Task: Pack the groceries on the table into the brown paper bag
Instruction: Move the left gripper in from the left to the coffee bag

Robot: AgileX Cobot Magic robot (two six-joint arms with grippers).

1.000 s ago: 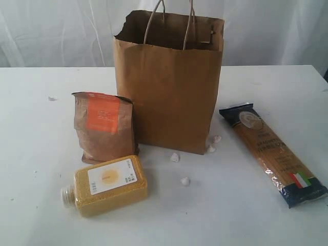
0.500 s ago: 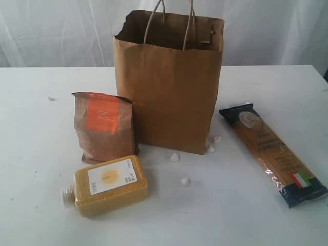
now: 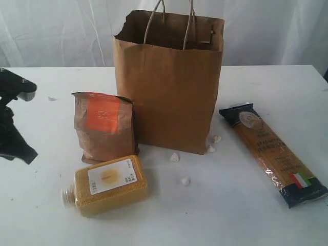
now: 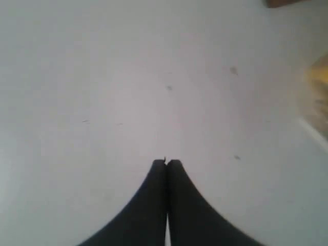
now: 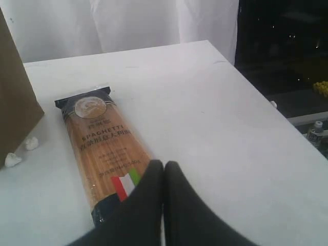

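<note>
The brown paper bag (image 3: 169,87) stands upright and open-topped at the back middle of the white table (image 3: 241,205). A brown pouch with an orange label (image 3: 105,128) stands at its left. In front of the pouch a yellow grain bottle (image 3: 110,183) lies on its side. The long spaghetti packet (image 3: 271,151) lies flat at the right. My left arm (image 3: 13,118) shows at the far left edge, apart from the pouch. My left gripper (image 4: 167,162) is shut and empty over bare table. My right gripper (image 5: 164,164) is shut and empty beside the near end of the spaghetti packet (image 5: 102,143).
Small white crumbs (image 3: 175,157) lie in front of the bag, with more by its right corner (image 5: 31,143). The table's right edge (image 5: 266,102) drops to a dark area where a small bottle (image 5: 313,134) stands. White curtain hangs behind.
My left arm has come into the exterior view from the left edge. The groceries and the bag have not moved.
</note>
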